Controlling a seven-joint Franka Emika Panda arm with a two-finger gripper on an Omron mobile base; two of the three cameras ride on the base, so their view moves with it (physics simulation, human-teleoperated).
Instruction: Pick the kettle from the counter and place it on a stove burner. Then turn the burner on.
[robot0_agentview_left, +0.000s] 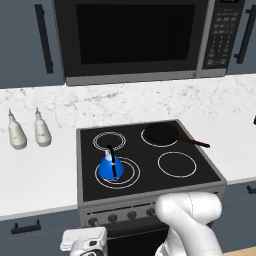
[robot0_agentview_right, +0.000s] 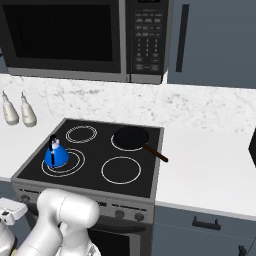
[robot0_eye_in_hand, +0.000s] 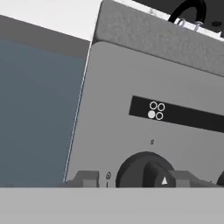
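Kettle (robot0_agentview_left: 110, 167) — on largest stove burner (robot0_agentview_left: 131, 173); pan (robot0_agentview_left: 161, 133) behind; gripper (robot0_eye_in_hand: 131, 180) fingers apart — astride a knob (robot0_eye_in_hand: 146, 169).

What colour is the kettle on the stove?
Bright blue kettle with a black handle, clearest in the left base view.

Kitchen, cooktop (robot0_agentview_left: 200, 172), microwave (robot0_agentview_left: 135, 37), cabinets (robot0_agentview_left: 25, 40)

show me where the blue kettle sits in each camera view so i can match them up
Left base view: the kettle stands left of centre on the stove burner, the largest ring mark, front left of the cooktop.
Right base view: the kettle is at the left, on the same rings.
Hand view: its black arched handle peeks at the top right edge.
Shared landmark: the black pan on the back right burner.
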